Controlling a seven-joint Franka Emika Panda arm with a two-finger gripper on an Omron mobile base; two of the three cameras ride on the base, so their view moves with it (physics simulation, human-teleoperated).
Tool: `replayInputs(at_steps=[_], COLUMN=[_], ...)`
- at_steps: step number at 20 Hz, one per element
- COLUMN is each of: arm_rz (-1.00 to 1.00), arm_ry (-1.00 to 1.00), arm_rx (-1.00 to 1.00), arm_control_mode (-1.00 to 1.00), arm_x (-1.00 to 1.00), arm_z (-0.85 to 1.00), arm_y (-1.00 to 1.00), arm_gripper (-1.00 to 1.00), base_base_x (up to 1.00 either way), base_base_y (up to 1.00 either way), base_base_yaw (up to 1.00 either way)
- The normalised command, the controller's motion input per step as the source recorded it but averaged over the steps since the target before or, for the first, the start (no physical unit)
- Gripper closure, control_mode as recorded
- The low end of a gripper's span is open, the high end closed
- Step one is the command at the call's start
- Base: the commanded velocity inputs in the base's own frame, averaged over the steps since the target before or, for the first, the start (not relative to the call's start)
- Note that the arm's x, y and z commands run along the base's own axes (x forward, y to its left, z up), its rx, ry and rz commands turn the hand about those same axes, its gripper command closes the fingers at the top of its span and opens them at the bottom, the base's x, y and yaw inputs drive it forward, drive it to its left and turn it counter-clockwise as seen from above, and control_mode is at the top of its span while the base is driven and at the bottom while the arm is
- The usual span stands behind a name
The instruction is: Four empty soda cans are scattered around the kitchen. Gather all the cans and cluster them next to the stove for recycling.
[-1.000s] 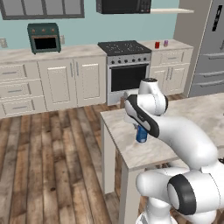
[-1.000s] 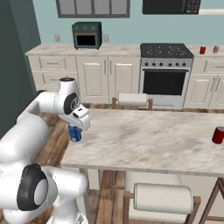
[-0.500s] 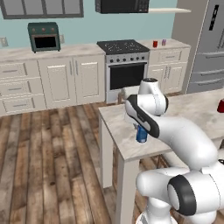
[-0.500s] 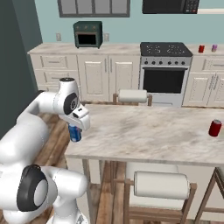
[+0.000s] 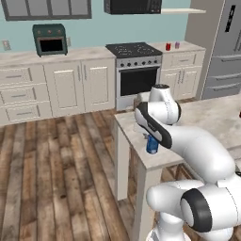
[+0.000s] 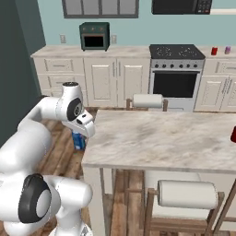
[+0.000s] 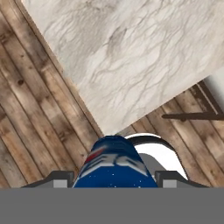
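Observation:
My gripper [image 5: 151,140] is shut on the blue soda can [image 5: 151,145], held upright by the left end of the marble island [image 6: 156,138]. From the right base the blue can [image 6: 79,140] hangs just off the island's edge, over the wood floor. In the hand view the can [image 7: 116,164] sits between the fingertips, the island top [image 7: 131,52] beyond it. The stove [image 5: 134,50] stands at the back wall. A red can [image 5: 168,46] and a purple-pink can [image 5: 177,45] stand on the counter right of it. Another red can [image 6: 233,134] is on the island's right end.
A dark-green toaster oven [image 5: 49,39] sits on the left counter, a black microwave [image 5: 133,6] hangs above the stove, and the fridge [image 5: 226,47] is at the right. Stools with white cushions [image 6: 186,194] stand under and behind the island. Open wood floor [image 5: 61,160] lies left of the island.
Both base views have shifted: the base has driven, and the island now sits farther right in the picture. The gripper stays shut on the blue can.

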Motion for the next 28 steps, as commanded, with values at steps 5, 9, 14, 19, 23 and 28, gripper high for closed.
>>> replayInputs(at_steps=[5, 9, 14, 19, 23, 28], arm_rz=[0.0, 0.0, 0.0, 0.0, 0.0, 0.0], arm_ry=[0.0, 0.0, 0.0, 0.0, 0.0, 0.0], arm_rx=[0.0, 0.0, 0.0, 0.0, 0.0, 0.0], arm_control_mode=[1.0, 1.0, 1.0, 1.0, 1.0, 1.0], arm_x=[0.0, 0.0, 0.0, 0.0, 0.0, 0.0], arm_z=[0.0, 0.0, 0.0, 0.0, 0.0, 0.0], arm_y=[0.0, 0.0, 0.0, 0.0, 0.0, 0.0], arm_gripper=[1.0, 1.0, 1.0, 1.0, 1.0, 1.0], base_base_x=[-0.06, -0.01, 0.0, 0.03, 0.27, 0.5], base_base_y=[0.59, 0.63, 0.64, 0.61, 0.5, 0.39], base_base_yaw=[-0.06, -0.07, -0.09, -0.09, -0.04, 0.0])
